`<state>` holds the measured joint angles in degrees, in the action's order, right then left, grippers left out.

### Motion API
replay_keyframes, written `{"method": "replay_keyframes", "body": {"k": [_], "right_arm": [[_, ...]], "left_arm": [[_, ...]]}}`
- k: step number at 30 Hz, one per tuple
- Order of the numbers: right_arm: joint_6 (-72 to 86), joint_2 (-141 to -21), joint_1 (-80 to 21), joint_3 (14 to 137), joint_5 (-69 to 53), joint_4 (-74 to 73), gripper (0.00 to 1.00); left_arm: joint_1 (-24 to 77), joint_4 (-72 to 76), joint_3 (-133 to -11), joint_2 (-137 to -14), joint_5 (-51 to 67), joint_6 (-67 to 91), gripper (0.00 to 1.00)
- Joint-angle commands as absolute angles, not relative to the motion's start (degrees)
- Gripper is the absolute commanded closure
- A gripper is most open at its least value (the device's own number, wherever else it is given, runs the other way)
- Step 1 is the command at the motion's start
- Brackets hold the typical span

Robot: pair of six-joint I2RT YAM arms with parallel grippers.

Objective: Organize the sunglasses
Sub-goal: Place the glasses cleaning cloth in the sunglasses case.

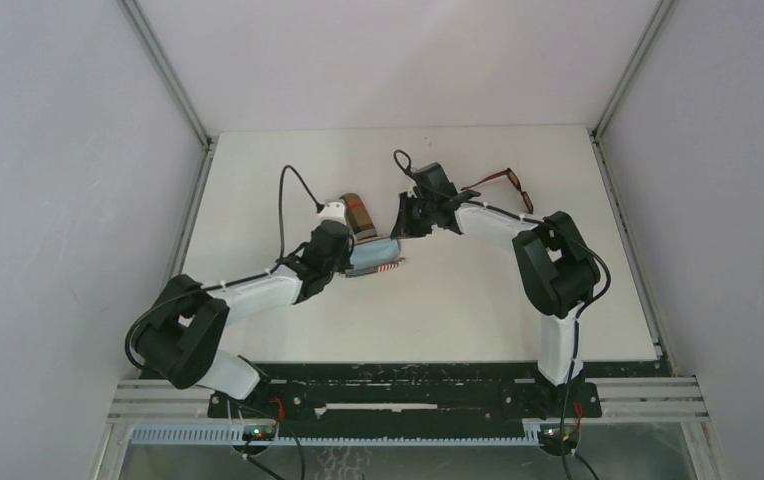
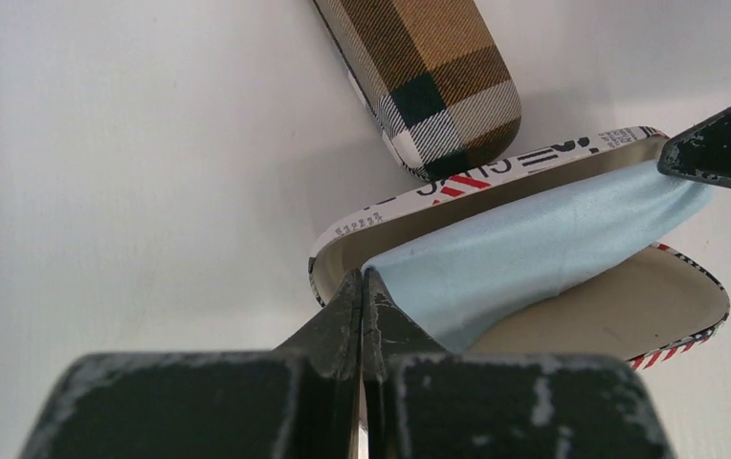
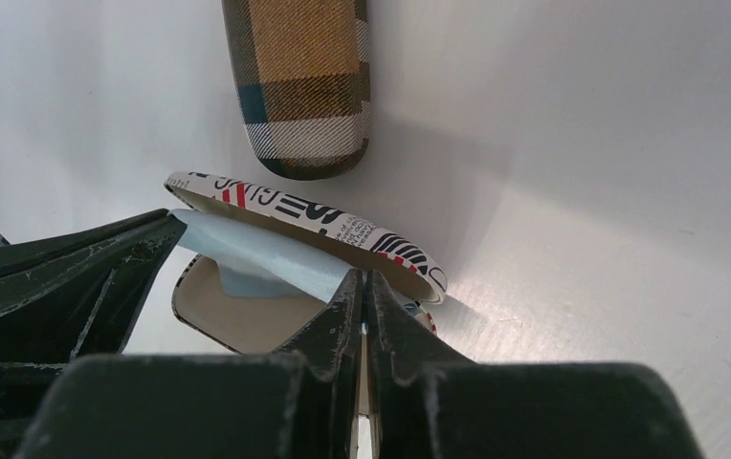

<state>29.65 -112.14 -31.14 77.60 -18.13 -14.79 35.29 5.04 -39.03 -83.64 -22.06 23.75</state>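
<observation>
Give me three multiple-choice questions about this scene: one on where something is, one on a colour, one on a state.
1. Where do the brown sunglasses lie?
A inside a case
B out on the table, far right
C hanging on a hook

2. What colour is the cloth?
A light blue
B yellow
C black

3. The printed case is:
A shut
B open
C wrapped in tape

Answers: 1 B, the top view shows them on the bare tabletop. 2 A, both wrist views show it pale blue. 3 B, its lid stands apart from its base, with the cloth between them.
</observation>
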Motion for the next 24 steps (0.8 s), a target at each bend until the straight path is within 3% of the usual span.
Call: {"method": "replay_keyframes", "body": {"k": [1,12,17,24], "right_arm": [[28.31,-112.64,-30.59,80.21,-17.58,-13.95,1.0],[27.67,-113.72,-30.24,80.99,-18.02,-14.29,1.0],[27.47,-113.52,-30.2,80.95,-18.15,-14.1,0.93],[27.32,-113.23,-30.23,80.95,-18.37,-13.54,0.84]], "left_arm": [[34.74,7.12,-43.24,-84.56,-22.12,21.96,1.0],[34.49,6.95,-43.48,-85.17,-22.89,21.59,1.0],[34.4,6.68,-43.16,-84.89,-23.85,21.44,0.99],[34.28,6.54,-43.0,-85.11,-23.4,21.53,0.88]]}}
